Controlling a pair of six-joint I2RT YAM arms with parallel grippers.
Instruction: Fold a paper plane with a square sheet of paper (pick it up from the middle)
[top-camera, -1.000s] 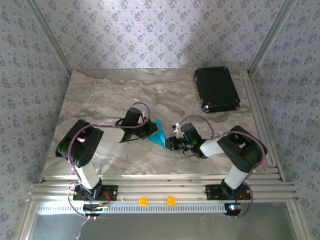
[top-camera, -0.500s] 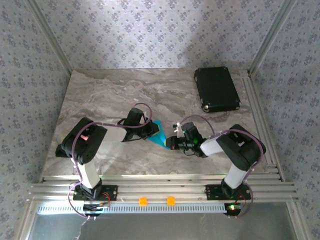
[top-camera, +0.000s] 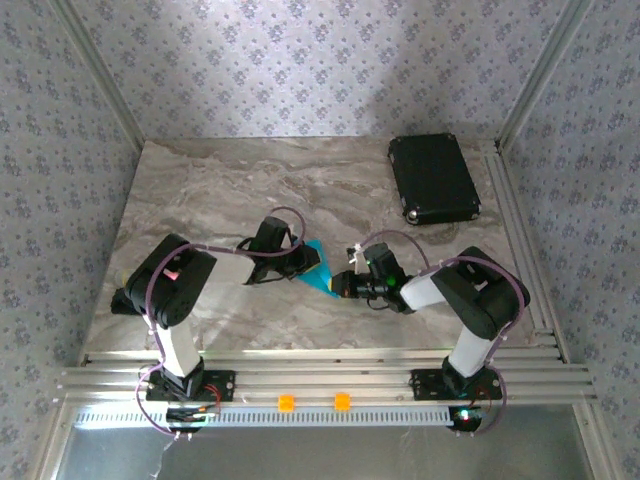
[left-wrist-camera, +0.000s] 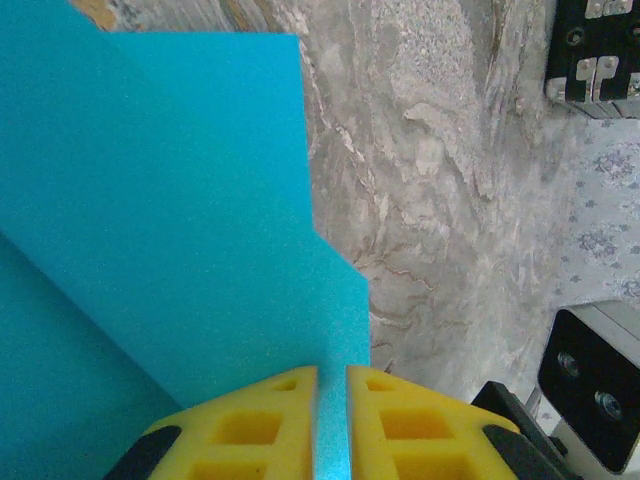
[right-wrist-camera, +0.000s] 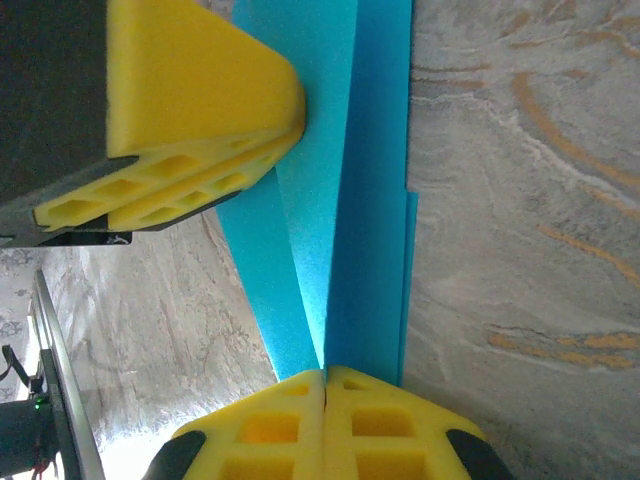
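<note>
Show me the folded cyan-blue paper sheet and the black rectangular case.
folded cyan-blue paper sheet (left-wrist-camera: 180, 180), left wrist view, its flat upper layer.
black rectangular case (top-camera: 433, 180), top external view, middle of its lid.

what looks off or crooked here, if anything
Only the blue paper, pinched by the right gripper: its folded layers don't line up, and a thin sliver pokes past one edge.

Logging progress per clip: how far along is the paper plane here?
Done: the blue sheet shows overlapping folded layers. In hand: the right gripper pinches it. Remaining: no pointed dart yet, so more folds remain.
</note>
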